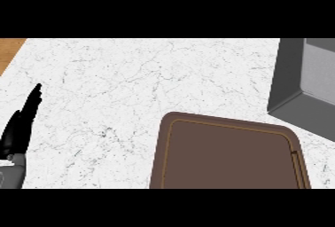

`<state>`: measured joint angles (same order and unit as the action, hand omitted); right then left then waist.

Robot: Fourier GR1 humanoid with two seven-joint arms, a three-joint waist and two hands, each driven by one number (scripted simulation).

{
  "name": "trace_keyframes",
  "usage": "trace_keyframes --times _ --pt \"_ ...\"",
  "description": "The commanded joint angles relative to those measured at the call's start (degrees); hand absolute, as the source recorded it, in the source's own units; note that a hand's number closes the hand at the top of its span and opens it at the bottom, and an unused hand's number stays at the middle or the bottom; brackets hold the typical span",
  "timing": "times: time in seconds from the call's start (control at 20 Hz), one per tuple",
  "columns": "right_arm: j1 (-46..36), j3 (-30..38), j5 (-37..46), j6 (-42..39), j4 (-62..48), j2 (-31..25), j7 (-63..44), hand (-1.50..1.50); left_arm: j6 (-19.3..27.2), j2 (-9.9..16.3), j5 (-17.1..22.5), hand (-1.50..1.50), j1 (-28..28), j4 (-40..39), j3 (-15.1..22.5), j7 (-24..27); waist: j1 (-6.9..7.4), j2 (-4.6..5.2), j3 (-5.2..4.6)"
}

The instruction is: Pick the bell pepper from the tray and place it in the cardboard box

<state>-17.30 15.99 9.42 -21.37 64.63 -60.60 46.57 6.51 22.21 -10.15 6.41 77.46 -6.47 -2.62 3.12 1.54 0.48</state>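
I see the tray (229, 155) lying on the counter (131, 88) at near right, its near edge cut by the view. The box (307, 84) stands at far right, beyond the tray. My left hand (20, 124) rests at the near left edge.

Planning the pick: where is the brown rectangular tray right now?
In the head view, the brown rectangular tray lies on the white marble counter at lower centre-right, just below-left of the grey box; the left hand rests at the far left edge.
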Motion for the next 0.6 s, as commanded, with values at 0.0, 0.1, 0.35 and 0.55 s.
trace_keyframes --times 0.0,0.1,0.35,0.55 --pt "-5.8 -0.6 -2.1 -9.6 -12.1 -3.8 7.9 1.5 -1.1 0.2 -0.1 0.0 2.1 -0.4 0.7 -0.6 1.58 0.13 -0.2" --pt "-9.7 -3.3 -1.9 -10.6 -14.7 -2.9 6.3 1.5 -0.7 -0.2 -0.9 0.0 3.4 0.1 1.5 -2.7 2.03 0.03 -0.22" --pt "-15.2 -9.0 -0.6 -12.1 -19.4 -0.7 4.5 1.5 -0.5 -0.4 -1.4 0.0 3.2 -1.4 1.4 -1.4 2.37 0.02 -0.27" --pt "-21.8 -14.0 2.5 -8.2 -22.0 5.2 1.2 1.5 0.7 -1.2 -2.0 0.0 2.8 -2.3 1.3 1.0 2.03 -0.16 -0.36"
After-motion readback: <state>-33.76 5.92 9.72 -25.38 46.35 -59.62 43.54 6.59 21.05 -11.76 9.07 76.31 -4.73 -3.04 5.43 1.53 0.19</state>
